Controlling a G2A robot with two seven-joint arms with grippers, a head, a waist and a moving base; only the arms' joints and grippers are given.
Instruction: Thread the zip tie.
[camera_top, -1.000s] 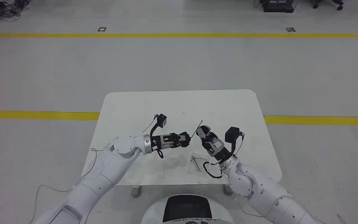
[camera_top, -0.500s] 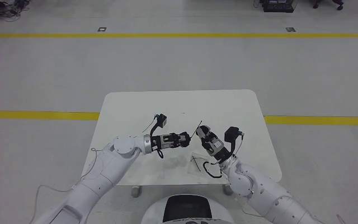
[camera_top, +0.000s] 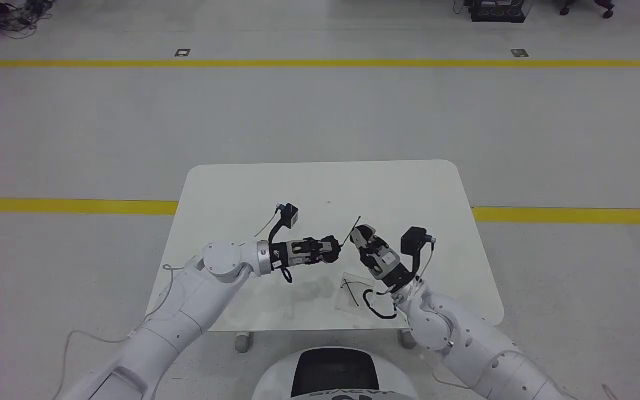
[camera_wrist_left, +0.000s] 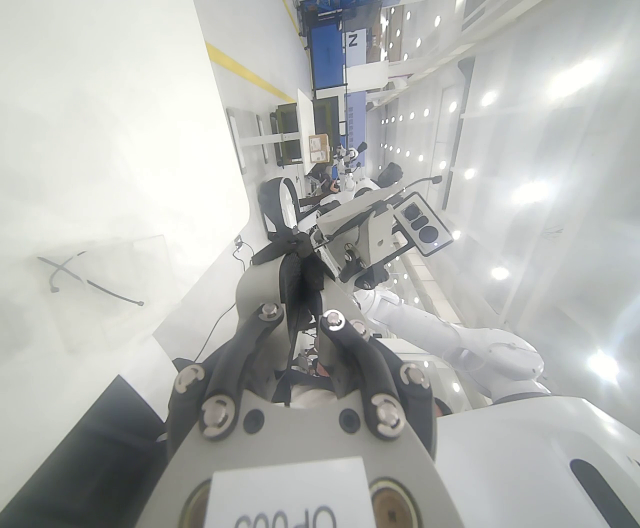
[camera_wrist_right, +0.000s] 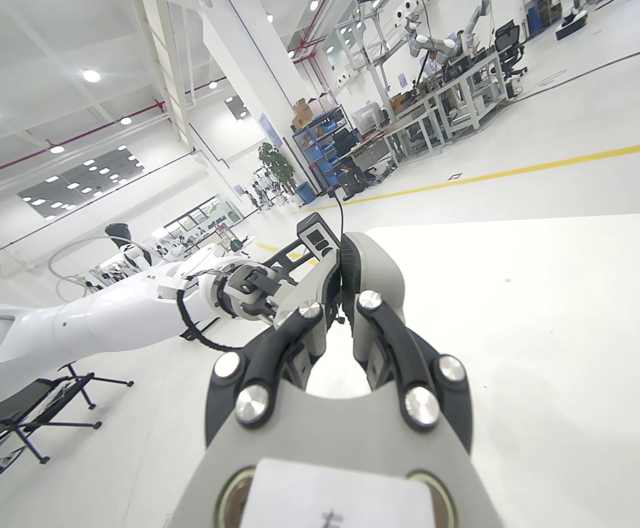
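Note:
Above the table's front half, my two grippers meet tip to tip. My right gripper (camera_wrist_right: 342, 260) is shut on a thin black zip tie (camera_wrist_right: 341, 220). Its strap rises out of the fingers to a small head. From above, the zip tie (camera_top: 352, 229) is a short dark line slanting away from my right gripper (camera_top: 359, 240). My left gripper (camera_wrist_left: 300, 257) is shut too, with a thin black strand of the zip tie (camera_wrist_left: 289, 350) running back between its fingers. It sits at the right one's tip, my left gripper (camera_top: 331, 248) nearly touching it.
A clear sheet (camera_top: 358, 298) near the table's front edge carries two spare black zip ties (camera_wrist_left: 87, 280). The white table (camera_top: 400, 190) has rounded corners. Black cables loop off both wrists (camera_top: 378, 303).

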